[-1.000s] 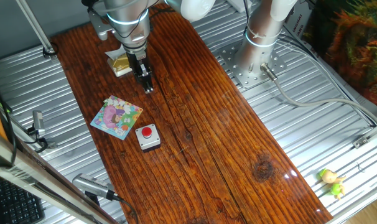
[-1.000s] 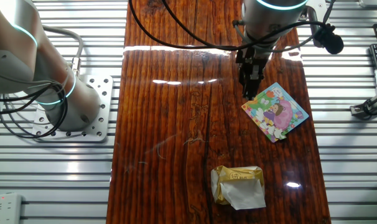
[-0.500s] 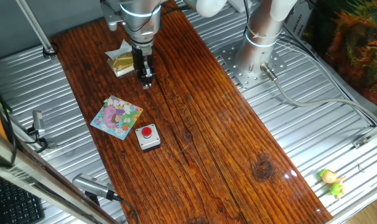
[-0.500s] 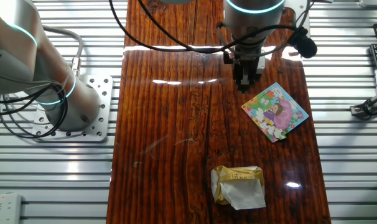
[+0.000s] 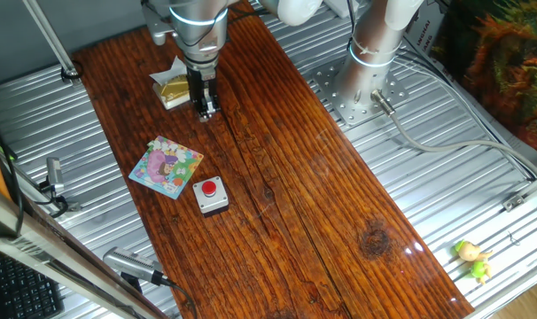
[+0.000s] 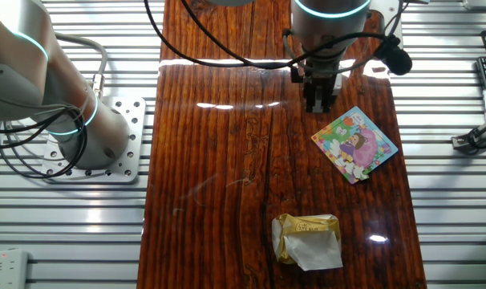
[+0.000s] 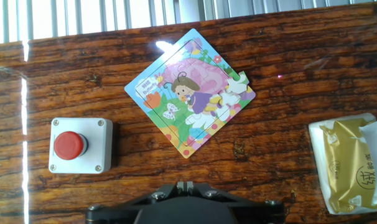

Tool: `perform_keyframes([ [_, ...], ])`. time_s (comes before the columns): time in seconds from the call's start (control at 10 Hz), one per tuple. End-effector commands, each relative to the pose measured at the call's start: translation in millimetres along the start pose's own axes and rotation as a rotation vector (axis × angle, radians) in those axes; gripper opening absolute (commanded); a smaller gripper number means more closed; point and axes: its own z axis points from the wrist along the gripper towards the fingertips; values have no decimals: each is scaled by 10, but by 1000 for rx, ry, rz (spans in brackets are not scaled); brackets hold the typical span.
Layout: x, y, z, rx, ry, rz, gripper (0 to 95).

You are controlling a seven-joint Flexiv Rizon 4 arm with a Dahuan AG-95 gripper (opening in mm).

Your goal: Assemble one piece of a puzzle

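The puzzle (image 5: 167, 166) is a small square board with a pink-purple cartoon figure, lying flat on the wooden table, turned like a diamond. It also shows in the other fixed view (image 6: 355, 144) and in the hand view (image 7: 190, 90). My gripper (image 5: 204, 110) hangs above the table between the puzzle and the gold packet, well clear of the board. In the other fixed view the gripper (image 6: 317, 103) is up and left of the puzzle. In the hand view the gripper (image 7: 185, 185) has its fingertips pressed together with nothing between them.
A grey box with a red button (image 5: 211, 195) sits beside the puzzle, also in the hand view (image 7: 79, 145). A yellowish-gold packet (image 5: 174, 89) lies near the gripper, also in the other fixed view (image 6: 309, 239). The robot base (image 5: 364, 84) stands on the ribbed metal surface. A small toy (image 5: 471, 258) lies far right.
The gripper has closed but otherwise stayed where it was. The puzzle, button box and packet have not moved.
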Motion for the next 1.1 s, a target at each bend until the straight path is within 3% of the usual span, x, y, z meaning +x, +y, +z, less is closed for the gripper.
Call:
perform_keyframes([
  [0.1, -7, 0, 7, -2, 0, 0, 0],
  [1.1, -52, 14, -13, -5, -1, 3, 0],
])
